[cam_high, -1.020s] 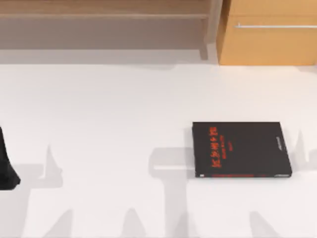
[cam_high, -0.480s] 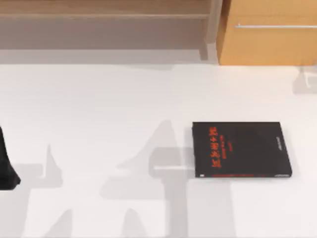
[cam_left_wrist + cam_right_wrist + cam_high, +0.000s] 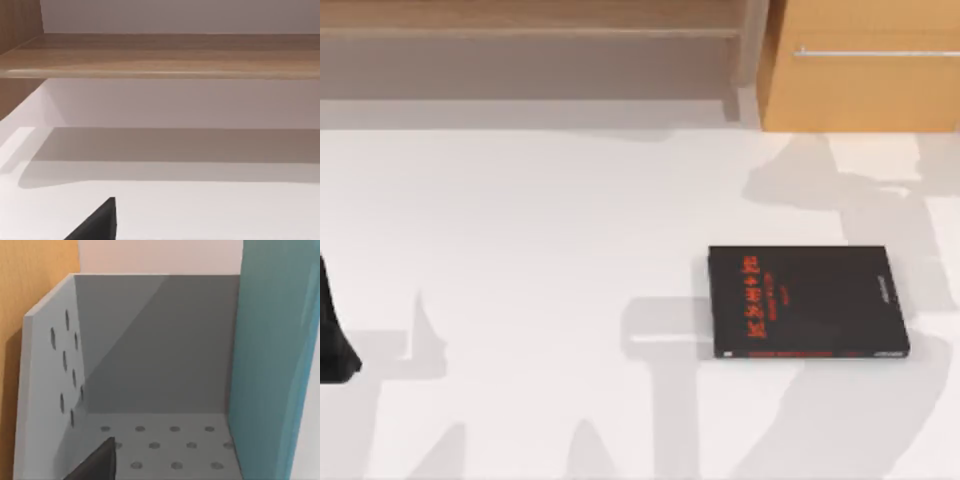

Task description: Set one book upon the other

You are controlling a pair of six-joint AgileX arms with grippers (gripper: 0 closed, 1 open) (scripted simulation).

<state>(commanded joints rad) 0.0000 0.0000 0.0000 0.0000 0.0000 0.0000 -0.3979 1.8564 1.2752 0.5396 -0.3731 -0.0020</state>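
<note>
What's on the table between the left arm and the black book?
Nothing but shadows: in the top view the white table lies bare between the left arm and the black book.

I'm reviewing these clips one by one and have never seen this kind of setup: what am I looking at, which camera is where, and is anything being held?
This is a simulated two-armed AgileX robot at a white table. The top view looks down from above: a black book with red lettering lies flat toward the right, and the left arm sits parked at the left edge. The other two views come from cameras on the wrists. The right wrist view faces a grey perforated bin with an upright teal book beside it. Nothing is visibly held.
</note>
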